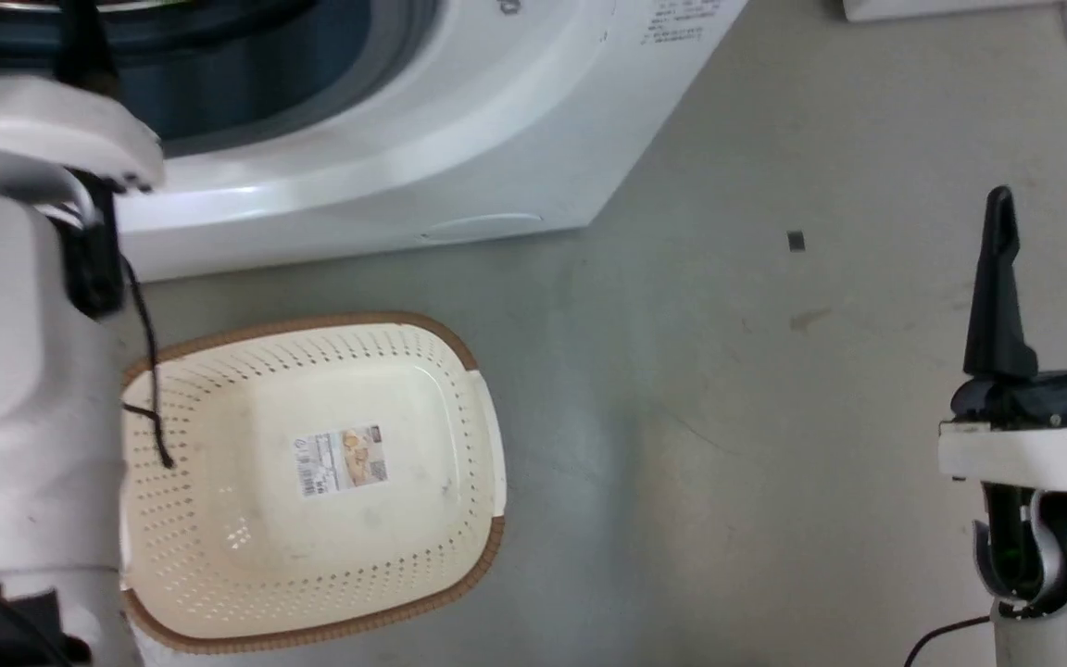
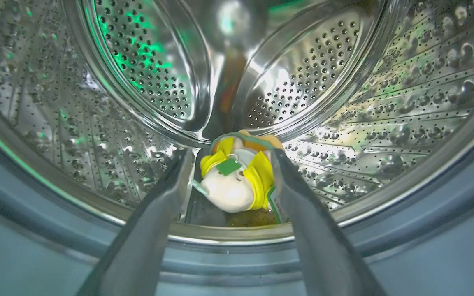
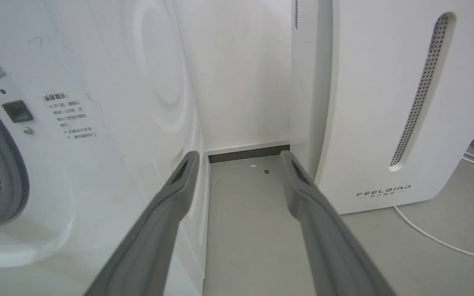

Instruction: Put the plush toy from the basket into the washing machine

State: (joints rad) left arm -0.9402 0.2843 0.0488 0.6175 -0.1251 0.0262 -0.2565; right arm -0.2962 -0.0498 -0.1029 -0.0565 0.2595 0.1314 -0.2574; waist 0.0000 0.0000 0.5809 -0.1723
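Observation:
The plush toy (image 2: 231,189) lies on the bottom of the shiny steel drum (image 2: 385,102) of the washing machine (image 1: 385,167), its yellow clothes and green hang tag facing up. My left gripper (image 2: 231,158) reaches through the grey gasket (image 2: 15,213). It is open, with its fingertips short of the toy, which lies deeper in the drum. In the head view my pale left forearm (image 1: 15,371) leads up into the washer opening. The cream basket (image 1: 487,547) stands on the floor with just its printed label (image 1: 341,460) inside. My right gripper (image 1: 1043,208) is open over bare floor.
A white FEELBIRD appliance (image 3: 385,102) stands right of the washer's side panel (image 3: 97,102), with a narrow floor gap (image 3: 245,205) between them. A white cable (image 3: 438,242) trails on the grey floor beside it. A small dark speck (image 1: 796,242) lies on the floor.

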